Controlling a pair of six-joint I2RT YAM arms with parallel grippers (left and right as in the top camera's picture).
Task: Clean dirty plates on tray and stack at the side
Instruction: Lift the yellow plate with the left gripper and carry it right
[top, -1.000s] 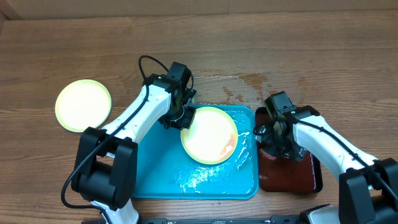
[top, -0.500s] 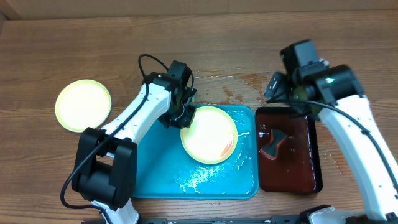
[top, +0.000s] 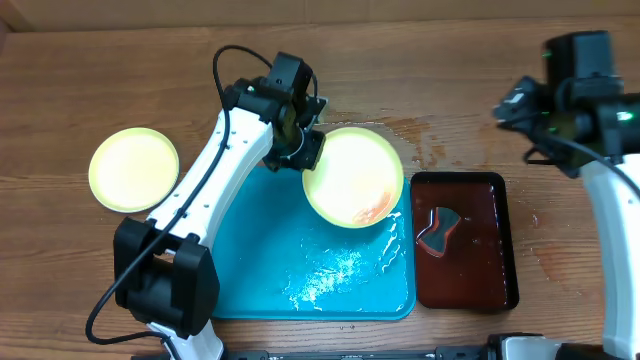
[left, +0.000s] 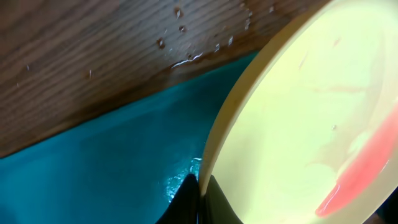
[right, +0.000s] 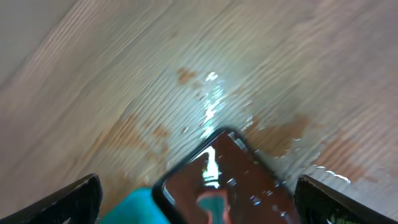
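Observation:
A pale yellow-green plate (top: 353, 177) with a reddish sauce smear is held tilted above the far right corner of the turquoise tray (top: 250, 260). My left gripper (top: 303, 152) is shut on its left rim; the left wrist view shows the fingers (left: 200, 198) pinching the rim of the plate (left: 298, 118) over the tray (left: 106, 168). A second yellow-green plate (top: 133, 169) lies on the table at the left. My right gripper (top: 535, 110) is open and empty, raised high at the far right; its fingers (right: 198, 196) frame the scene below. The mint-blue plate is out of view.
A dark red-brown tray (top: 465, 240) stands right of the turquoise tray and holds a small red and teal scrubber (top: 438, 230); both show in the right wrist view (right: 230, 186). Water is spilled on the wood (top: 425, 140) behind the trays and glistens inside the turquoise tray.
My left gripper has lifted the plate and carried it up and right, tilting it. My right gripper let go of the scrubber in the red-brown tray and rose up and right.

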